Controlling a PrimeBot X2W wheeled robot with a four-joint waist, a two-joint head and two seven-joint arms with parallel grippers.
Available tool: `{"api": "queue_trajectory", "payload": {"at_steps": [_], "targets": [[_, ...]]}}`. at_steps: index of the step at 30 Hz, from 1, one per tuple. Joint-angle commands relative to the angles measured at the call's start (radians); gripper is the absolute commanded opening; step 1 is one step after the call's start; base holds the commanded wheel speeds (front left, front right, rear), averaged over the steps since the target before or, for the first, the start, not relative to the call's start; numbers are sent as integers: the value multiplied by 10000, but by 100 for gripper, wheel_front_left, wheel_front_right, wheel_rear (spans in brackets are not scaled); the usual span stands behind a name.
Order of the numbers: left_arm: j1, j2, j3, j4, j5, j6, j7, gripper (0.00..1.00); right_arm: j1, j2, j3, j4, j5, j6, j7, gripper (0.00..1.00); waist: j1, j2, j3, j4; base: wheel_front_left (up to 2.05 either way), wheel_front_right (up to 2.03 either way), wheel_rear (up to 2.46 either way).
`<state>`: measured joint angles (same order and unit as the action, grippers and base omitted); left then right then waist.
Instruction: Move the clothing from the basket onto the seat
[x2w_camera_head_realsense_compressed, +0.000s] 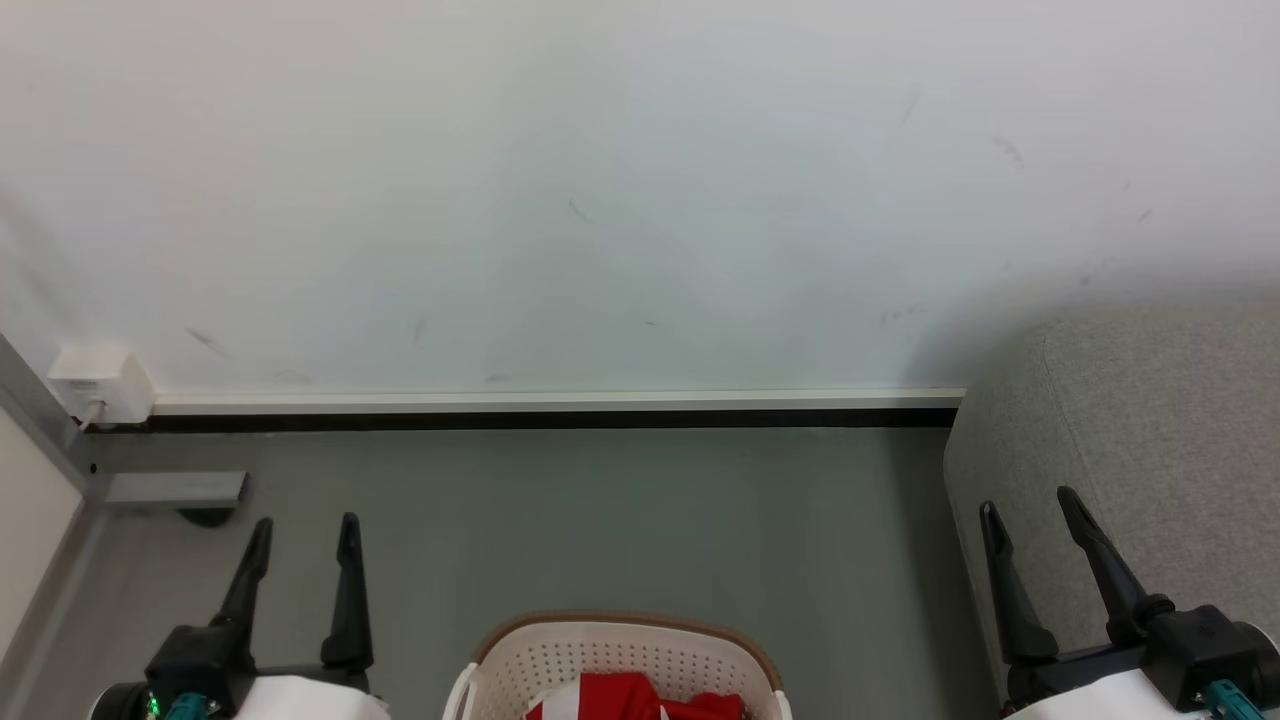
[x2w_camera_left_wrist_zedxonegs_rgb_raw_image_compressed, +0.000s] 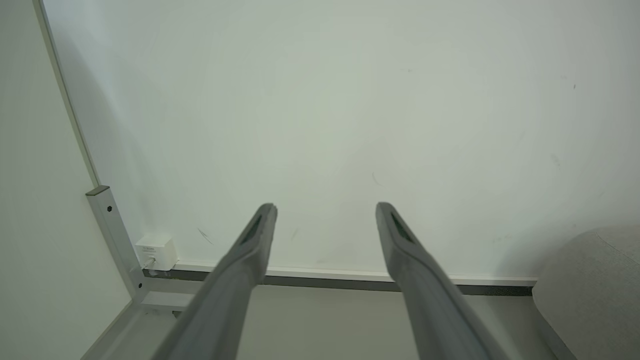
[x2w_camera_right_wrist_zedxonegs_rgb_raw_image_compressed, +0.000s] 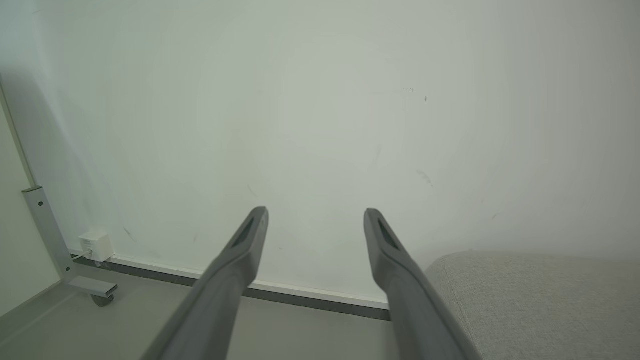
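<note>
Head view: left gripper (x2w_camera_head_realsense_compressed: 305, 520) and right gripper (x2w_camera_head_realsense_compressed: 1027, 500) both gape wide, holding nothing. The jersey (x2w_camera_head_realsense_compressed: 630, 697) lies in the basket (x2w_camera_head_realsense_compressed: 620, 620), low between the two pairs of fingers (x2w_camera_head_realsense_compressed: 348, 590) (sofa (x2w_camera_head_realsense_compressed: 1150, 450) behind the right pair). I'd dip in, pinch a thick fold, lift clear.

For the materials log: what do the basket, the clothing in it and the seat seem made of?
Basket: probably moulded plastic, matte cream, given its regular rows of holes. Clothing: soft red cloth with a white stripe, rumpled; fibre unclear. Seat: light-grey woven upholstery, matte, with visible weave and a seam.
</note>
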<state>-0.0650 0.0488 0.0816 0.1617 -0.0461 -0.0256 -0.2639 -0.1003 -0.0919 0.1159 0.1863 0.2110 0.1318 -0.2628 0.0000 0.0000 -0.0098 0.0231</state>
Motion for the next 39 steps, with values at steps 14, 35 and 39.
{"api": "queue_trajectory", "payload": {"at_steps": [14, 35, 39], "targets": [[13, 34, 30, 63, -19, -19, -9, 100, -62, -15, -26, -59, -7, -21, -32, 100, 0, 0, -34, -64, 0, 0, 0], [-350, 36, -269, 370, -986, -352, -9, 100, -521, -12, -330, -890, 90, -21, -18, 100, 0, 0, 826, -980, 0, 0, 0], [-676, 37, -270, 673, -1105, -431, -9, 100, -841, 9, -183, -1130, 96, -21, -16, 100, 0, 0, 1425, -1243, 0, 0, 0]]}}
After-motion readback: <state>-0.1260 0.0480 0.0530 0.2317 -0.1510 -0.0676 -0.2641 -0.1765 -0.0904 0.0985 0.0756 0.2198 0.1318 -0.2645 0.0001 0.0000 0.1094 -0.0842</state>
